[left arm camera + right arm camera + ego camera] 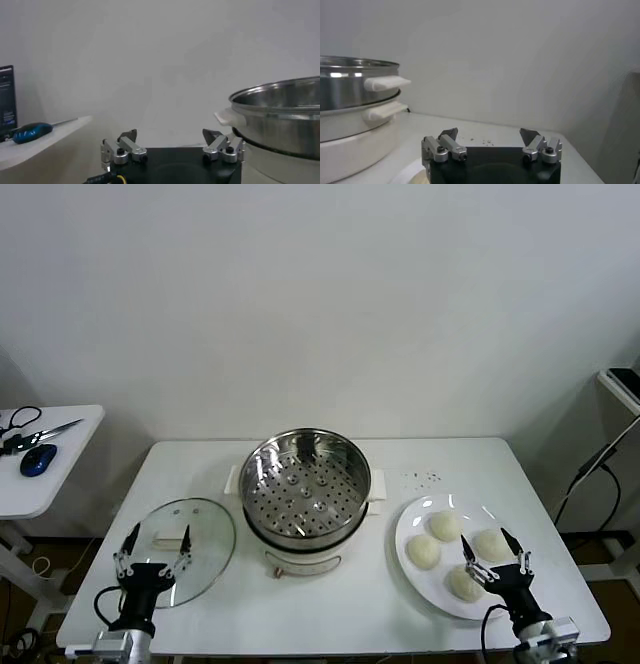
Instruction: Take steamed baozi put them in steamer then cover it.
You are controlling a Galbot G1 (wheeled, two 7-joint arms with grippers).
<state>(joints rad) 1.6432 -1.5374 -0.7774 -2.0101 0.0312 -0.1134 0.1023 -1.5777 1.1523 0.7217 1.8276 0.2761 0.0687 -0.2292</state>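
Likely soft and squashy, the steamed baozi (465, 582) want a gentle side pinch; right gripper (495, 563) and left gripper (154, 548) both hang spread, empty.

White table (330, 609) carrying cookware and food

The steamer (305, 489) is set at the table's middle as the landmark. The cover (185, 537) is laid flat to its left, a white plate (420, 584) bearing four steamed baozi (445, 526) is placed to its right, and dark specks (425, 477) are scattered just behind the plate.
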